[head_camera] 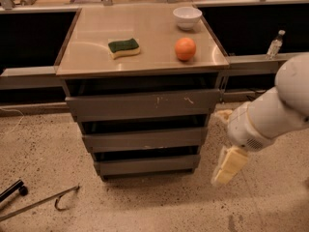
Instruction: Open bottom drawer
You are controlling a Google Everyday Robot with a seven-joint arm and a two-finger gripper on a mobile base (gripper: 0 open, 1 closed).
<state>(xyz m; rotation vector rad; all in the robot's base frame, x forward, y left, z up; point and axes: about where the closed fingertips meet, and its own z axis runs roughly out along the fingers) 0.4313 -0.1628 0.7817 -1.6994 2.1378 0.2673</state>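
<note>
Pincer: cream pincer hangs low, right of the cabinet, apart from it; grip state, fully open.
Drawer: flat grey metal bottom drawer, lowest of three fronts, just above the floor.
Bench: tan bench top carries a green-and-yellow sponge, a round orange fruit and, farthest, a white bowl.

My pincer hangs low to the right of the bottom drawer, whose inside I cannot see. My arm runs off the right edge. The floor rod is cut by the left edge.
</note>
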